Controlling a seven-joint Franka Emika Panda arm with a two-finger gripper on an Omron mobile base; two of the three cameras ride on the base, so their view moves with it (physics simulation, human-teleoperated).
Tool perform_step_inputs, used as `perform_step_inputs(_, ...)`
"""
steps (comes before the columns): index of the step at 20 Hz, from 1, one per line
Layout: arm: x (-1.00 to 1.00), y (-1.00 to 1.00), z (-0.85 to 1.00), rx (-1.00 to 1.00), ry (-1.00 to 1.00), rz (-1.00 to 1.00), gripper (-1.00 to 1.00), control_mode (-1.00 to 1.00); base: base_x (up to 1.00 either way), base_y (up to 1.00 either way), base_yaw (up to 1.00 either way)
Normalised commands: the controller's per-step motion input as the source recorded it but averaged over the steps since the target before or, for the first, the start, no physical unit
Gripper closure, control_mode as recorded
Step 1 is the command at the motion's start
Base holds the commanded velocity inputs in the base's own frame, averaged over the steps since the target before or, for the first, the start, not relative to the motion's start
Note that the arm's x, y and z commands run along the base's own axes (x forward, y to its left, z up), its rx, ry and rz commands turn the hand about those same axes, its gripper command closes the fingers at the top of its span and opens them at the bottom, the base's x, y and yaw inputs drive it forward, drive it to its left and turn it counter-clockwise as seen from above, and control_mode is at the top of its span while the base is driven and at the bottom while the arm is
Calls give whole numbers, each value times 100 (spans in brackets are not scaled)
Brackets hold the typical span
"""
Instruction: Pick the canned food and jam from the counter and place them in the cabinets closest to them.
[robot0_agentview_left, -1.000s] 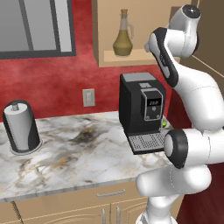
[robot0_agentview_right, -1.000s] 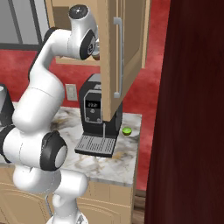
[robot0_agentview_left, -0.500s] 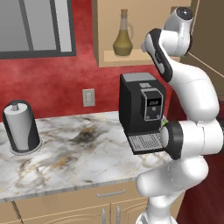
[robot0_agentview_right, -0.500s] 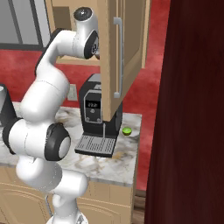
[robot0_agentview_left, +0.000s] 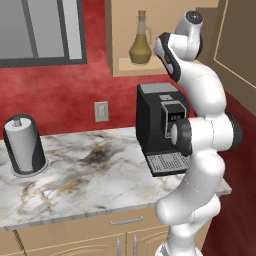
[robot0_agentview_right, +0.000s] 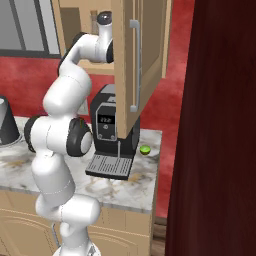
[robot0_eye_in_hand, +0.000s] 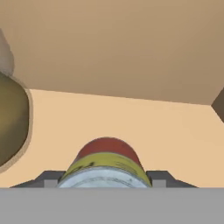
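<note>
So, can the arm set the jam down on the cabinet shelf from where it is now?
Probably yes. In the hand view the gripper holds the jam over the bare shelf. The olive bottle stands off to one side, and the cabinet door is open.

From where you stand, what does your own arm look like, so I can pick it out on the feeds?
A glossy white arm of rounded, bulbous segments, with dark grey to black bands and round caps at the joints. No cables are visible on it.
</note>
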Motion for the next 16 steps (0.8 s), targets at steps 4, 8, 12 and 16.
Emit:
perform_step_inputs(4, 41, -12, 9, 2, 4, 0, -100, -100, 0, 0, 0)
perform_step_inputs(8, 41, -14, 5, 1, 1, 0, -100, -100, 0, 0, 0)
perform_step_inputs(12, 51, -11, 0, 0, -4, 0, -100, -100, 0, 0, 0)
perform_step_inputs(16, 24, -10, 1, 0, -7, 0, -100, -100, 0, 0, 0)
